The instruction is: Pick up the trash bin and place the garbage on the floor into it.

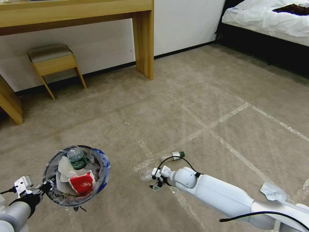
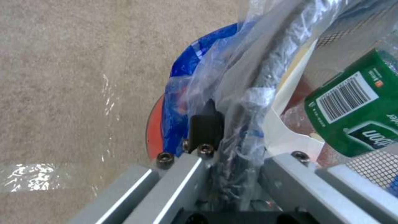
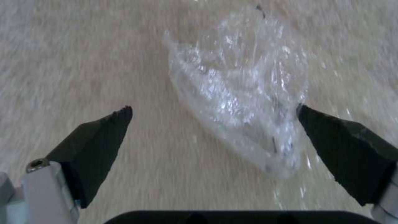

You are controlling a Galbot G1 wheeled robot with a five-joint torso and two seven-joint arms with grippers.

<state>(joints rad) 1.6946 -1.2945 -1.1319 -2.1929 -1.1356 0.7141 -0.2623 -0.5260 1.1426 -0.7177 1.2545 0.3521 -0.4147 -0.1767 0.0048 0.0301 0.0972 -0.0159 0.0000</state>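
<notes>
My left gripper (image 1: 48, 187) is shut on the rim of the trash bin (image 1: 101, 180), held above the carpet at lower left. In the left wrist view the dark bin rim (image 2: 154, 130) and its clear, blue-printed bag (image 2: 232, 74) sit clamped between the fingers (image 2: 205, 126). Inside lie a green-labelled bottle (image 1: 77, 158), white paper and a red wrapper (image 1: 82, 183). My right gripper (image 1: 156, 184) hangs open just over a crumpled clear plastic wrap (image 3: 240, 90) on the floor, one finger (image 3: 97, 140) to each side of it. A small green-capped bottle (image 1: 173, 156) lies just beyond.
A crumpled white tissue (image 1: 273, 192) lies on the carpet beside my right forearm. A wooden desk leg (image 1: 144, 38) and a small stool (image 1: 54, 62) stand along the far wall, a bed (image 1: 267, 19) at the far right. Shiny tape lines cross the carpet.
</notes>
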